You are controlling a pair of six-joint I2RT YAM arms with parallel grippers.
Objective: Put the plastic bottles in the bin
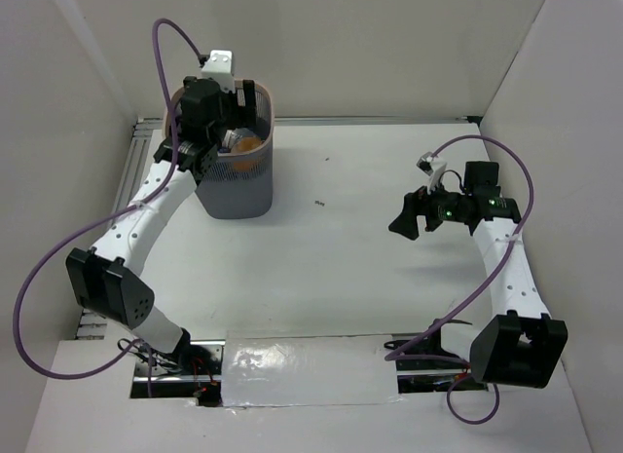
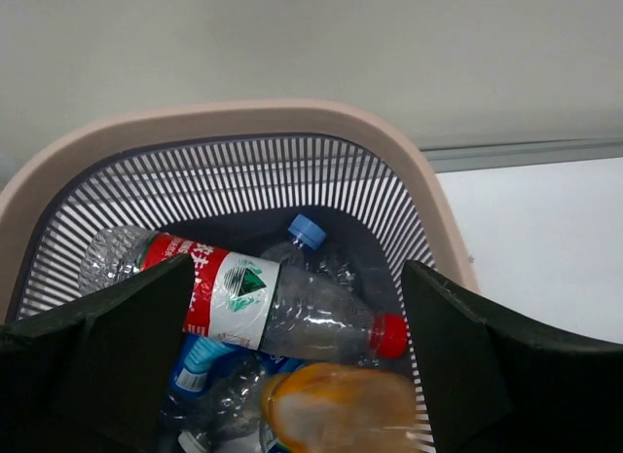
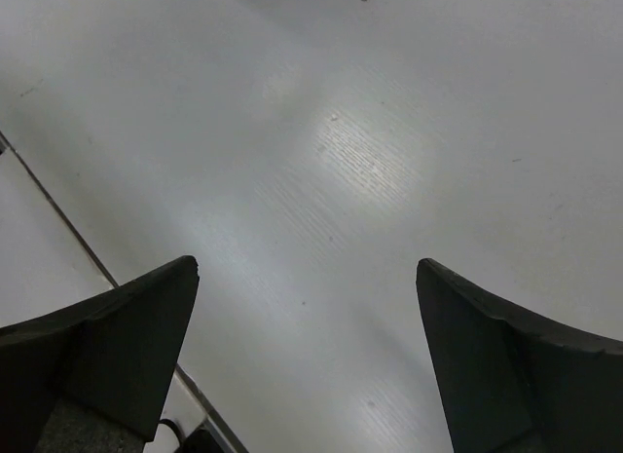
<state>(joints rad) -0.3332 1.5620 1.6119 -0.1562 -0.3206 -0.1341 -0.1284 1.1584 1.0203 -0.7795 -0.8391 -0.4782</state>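
The bin (image 1: 240, 185) stands at the back left, dark mesh with a pale pinkish rim (image 2: 243, 117). My left gripper (image 1: 232, 122) hangs over its mouth, open and empty (image 2: 292, 307). Inside lie several plastic bottles: a clear one with a red and white label and red cap (image 2: 234, 297), one with a blue cap (image 2: 307, 232), one with a blue label (image 2: 200, 360). The short orange bottle (image 2: 336, 409) is blurred, below my open jaws inside the bin; it shows in the top view too (image 1: 249, 141). My right gripper (image 1: 407, 224) is open and empty above the bare table (image 3: 307, 278).
A small dark speck (image 1: 318, 203) lies on the white table between the bin and the right arm. A shiny taped sheet (image 1: 302, 370) covers the near edge between the arm bases. White walls close in the back and sides.
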